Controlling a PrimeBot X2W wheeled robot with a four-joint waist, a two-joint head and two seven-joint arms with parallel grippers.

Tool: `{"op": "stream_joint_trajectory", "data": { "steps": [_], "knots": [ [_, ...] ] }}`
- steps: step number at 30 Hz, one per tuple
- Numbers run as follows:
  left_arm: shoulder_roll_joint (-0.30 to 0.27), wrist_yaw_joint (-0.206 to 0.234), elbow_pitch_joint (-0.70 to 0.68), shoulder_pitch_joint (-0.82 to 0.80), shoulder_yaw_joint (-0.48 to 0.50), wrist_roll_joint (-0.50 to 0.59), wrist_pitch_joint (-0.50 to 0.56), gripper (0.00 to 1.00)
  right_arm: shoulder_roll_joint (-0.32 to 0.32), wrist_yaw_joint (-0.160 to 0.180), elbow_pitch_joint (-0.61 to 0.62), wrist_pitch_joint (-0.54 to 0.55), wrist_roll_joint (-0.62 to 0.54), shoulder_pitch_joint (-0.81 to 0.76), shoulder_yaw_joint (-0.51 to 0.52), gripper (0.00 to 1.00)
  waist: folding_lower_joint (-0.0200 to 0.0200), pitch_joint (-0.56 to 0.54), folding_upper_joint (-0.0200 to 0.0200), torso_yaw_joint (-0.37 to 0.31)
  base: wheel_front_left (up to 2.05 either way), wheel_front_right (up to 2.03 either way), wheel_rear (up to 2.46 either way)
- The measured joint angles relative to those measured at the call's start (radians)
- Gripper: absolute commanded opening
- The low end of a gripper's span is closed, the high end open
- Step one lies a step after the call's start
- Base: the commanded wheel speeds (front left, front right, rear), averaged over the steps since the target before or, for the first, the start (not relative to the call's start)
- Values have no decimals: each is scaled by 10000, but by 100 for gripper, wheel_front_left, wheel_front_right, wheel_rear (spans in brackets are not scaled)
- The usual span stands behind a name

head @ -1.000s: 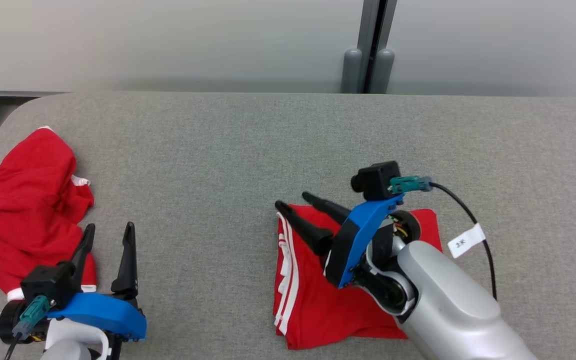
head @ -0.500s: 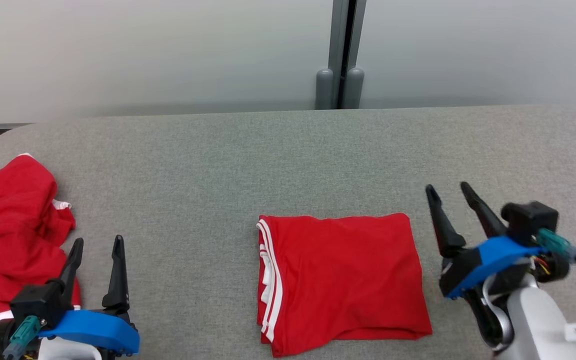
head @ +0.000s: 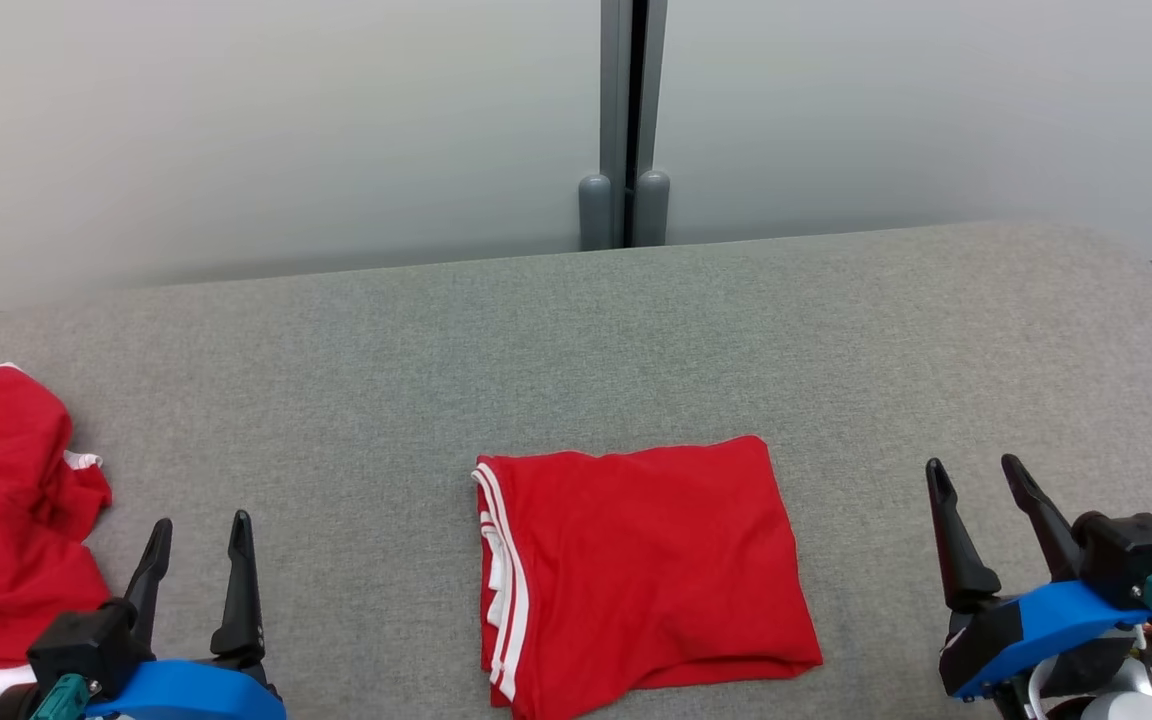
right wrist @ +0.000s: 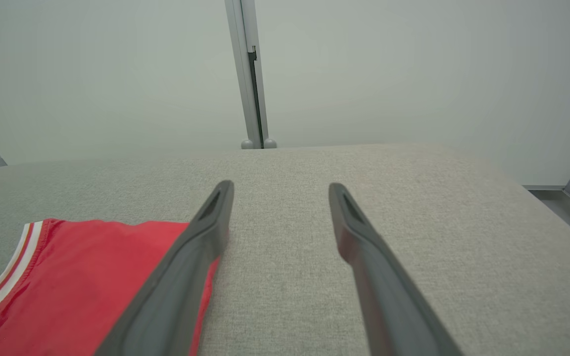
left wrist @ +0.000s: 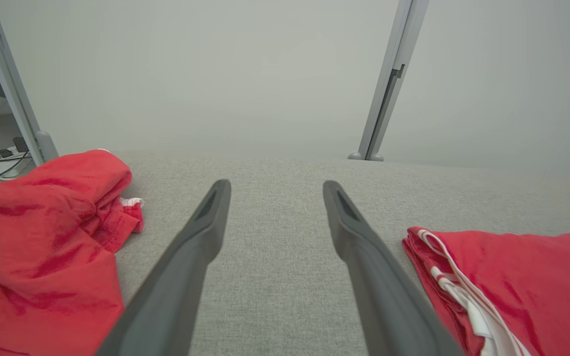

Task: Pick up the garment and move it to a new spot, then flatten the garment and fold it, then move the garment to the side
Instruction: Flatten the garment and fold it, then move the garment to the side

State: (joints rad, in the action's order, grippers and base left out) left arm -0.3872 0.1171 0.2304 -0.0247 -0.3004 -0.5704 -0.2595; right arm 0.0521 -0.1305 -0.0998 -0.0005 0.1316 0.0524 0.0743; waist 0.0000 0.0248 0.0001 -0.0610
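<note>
The folded red garment with white striped trim [head: 641,570] lies flat on the grey fabric-covered table [head: 576,330], central and near the front edge, with its striped edge toward the robot's left. The left gripper [head: 201,522] stands to its left, fingers spread and empty, apart from the garment. The right gripper [head: 973,465] stands to its right, likewise spread and holding nothing. A crumpled red cloth with white trim [head: 6,520] lies at the table's left end, just beside the left gripper.
</note>
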Motion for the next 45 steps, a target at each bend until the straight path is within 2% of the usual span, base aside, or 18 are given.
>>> {"op": "stream_joint_trajectory", "data": {
  "steps": [8,31,39,43,45],
  "knots": [
    [153,6,15,228,77,-4,-8,100,-8,0,102,234,-4,-227,-109,100,0,-78,0,-209,0,0,0],
    [259,29,-52,386,205,38,-19,100,-10,0,-63,437,336,-227,-159,100,0,55,0,-182,0,0,0],
    [182,69,-201,372,194,82,-17,100,-10,0,-196,523,357,199,-481,100,0,138,0,-64,0,0,0],
    [178,73,-253,322,142,84,-13,100,-15,0,-568,980,382,693,-809,100,0,184,0,68,0,0,0],
    [190,71,-272,265,100,86,-2,100,-17,0,-968,1588,487,988,-846,100,0,215,0,162,0,0,0]
  ]
}}
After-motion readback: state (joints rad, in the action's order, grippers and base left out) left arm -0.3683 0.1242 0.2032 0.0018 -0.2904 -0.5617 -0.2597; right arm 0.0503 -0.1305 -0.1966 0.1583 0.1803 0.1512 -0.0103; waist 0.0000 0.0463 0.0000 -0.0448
